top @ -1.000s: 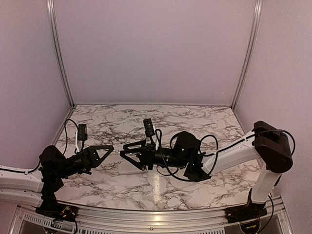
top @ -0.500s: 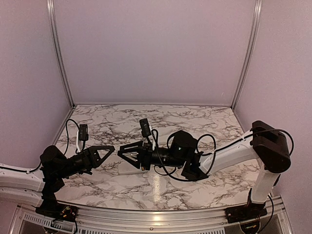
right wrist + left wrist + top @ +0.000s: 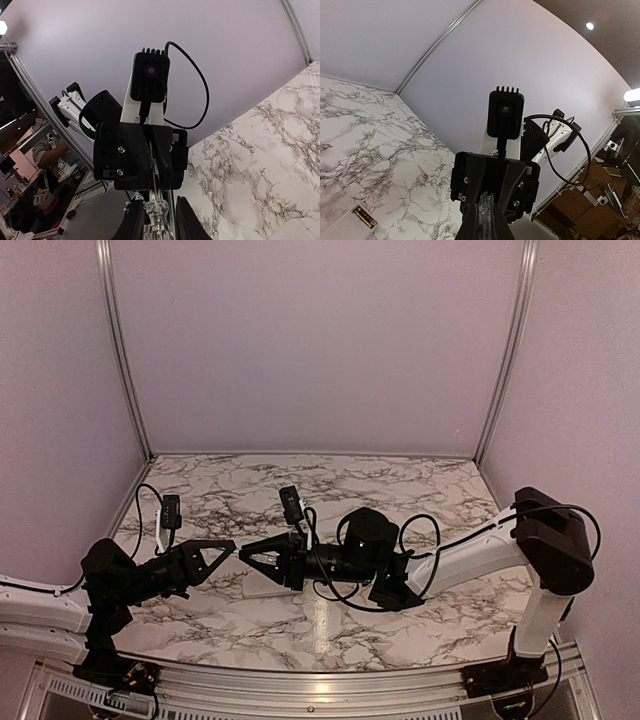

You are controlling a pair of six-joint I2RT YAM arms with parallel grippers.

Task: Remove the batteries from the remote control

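The white remote control lies flat on the marble under my right gripper. In the left wrist view its open bay shows the batteries, one dark and one orange-gold, lying side by side. My two grippers meet tip to tip above it. A thin rod tool with a clear handle runs between them. My left gripper is shut on the rod end. The right gripper's fingers sit close on either side of the clear handle.
The marble table is walled by lilac panels with aluminium posts. A small pale strip lies on the marble beyond the remote. The front rail and both arm bases line the near edge.
My right arm has slid left towards the left gripper, and its fingers have closed in from wide apart onto the tool's handle. The left arm has stayed still and shut.
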